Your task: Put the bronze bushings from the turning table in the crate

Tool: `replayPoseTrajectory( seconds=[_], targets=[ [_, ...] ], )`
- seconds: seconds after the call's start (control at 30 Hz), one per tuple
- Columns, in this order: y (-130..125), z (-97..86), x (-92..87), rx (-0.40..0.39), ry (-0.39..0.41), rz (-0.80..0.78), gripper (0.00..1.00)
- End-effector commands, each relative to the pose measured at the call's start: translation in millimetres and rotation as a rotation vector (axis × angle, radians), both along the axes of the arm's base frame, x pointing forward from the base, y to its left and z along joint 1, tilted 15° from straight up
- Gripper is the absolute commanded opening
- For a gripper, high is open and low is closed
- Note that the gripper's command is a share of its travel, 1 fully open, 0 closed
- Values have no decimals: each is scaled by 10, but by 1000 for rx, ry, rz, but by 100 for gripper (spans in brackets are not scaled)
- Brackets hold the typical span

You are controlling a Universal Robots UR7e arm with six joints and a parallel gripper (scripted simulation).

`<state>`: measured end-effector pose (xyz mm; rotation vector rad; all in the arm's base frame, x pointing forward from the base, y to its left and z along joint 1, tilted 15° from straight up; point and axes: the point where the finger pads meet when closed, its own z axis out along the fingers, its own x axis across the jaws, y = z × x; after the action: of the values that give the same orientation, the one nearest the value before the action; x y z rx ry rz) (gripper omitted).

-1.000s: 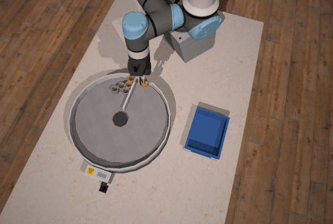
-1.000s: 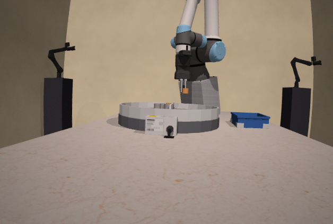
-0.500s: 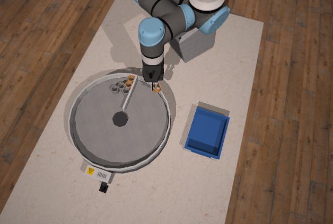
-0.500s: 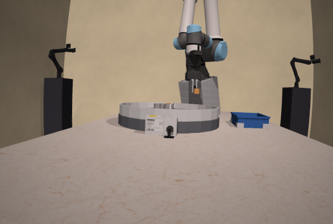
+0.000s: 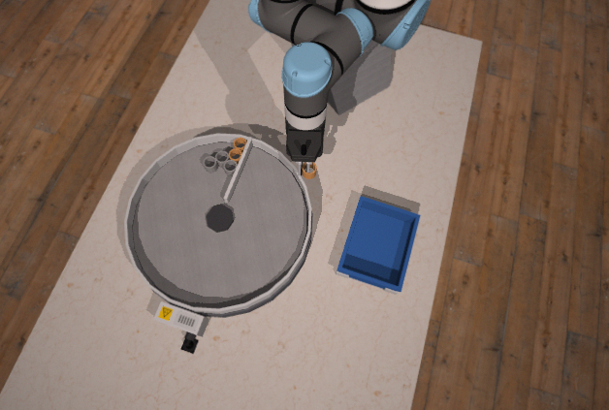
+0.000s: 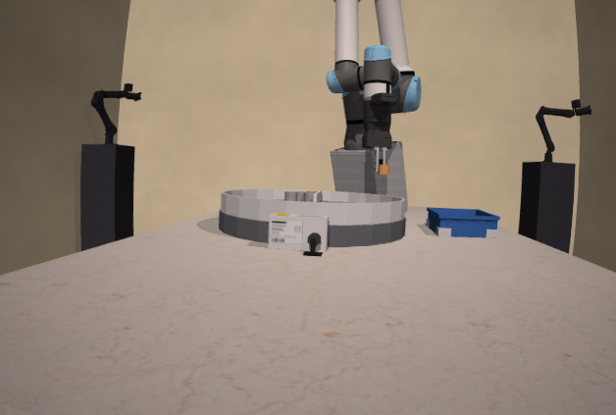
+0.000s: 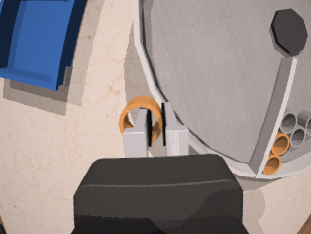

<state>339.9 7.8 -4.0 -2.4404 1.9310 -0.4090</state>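
Note:
My gripper [image 5: 308, 167] is shut on a bronze bushing [image 5: 310, 173] and holds it in the air just outside the rim of the round turning table [image 5: 218, 220], on the side toward the blue crate [image 5: 379, 242]. The wrist view shows the bushing [image 7: 142, 120] pinched by its wall between the fingers. In the exterior view it hangs [image 6: 383, 169] well above the table rim. Two bronze bushings [image 5: 238, 147] and several steel bushings [image 5: 218, 160] sit together on the table against the divider bar [image 5: 238, 170]. The crate is empty.
The arm's grey base block [image 5: 364, 78] stands behind the gripper. A control box with a warning label [image 5: 177, 317] sticks out at the turning table's front. A dark hub [image 5: 219, 218] marks the table's centre. Two camera stands [image 6: 107, 195] [image 6: 546, 203] flank the bench.

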Motion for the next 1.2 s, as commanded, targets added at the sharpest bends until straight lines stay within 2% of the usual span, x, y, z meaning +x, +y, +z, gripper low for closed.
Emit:
replayPoseTrajectory(
  seconds=[0.0, 0.1, 0.27, 0.67, 0.83, 1.17],
  targets=[
    [31, -4, 21, -7, 1, -6, 0],
    [31, -4, 21, -7, 1, -6, 0],
    [578, -71, 124, -4, 1, -3, 0],
    [578, -71, 124, -4, 1, -3, 0],
    [1126, -137, 226, -2, 0, 0, 0],
    [1126, -137, 226, -2, 0, 0, 0]
  ],
)
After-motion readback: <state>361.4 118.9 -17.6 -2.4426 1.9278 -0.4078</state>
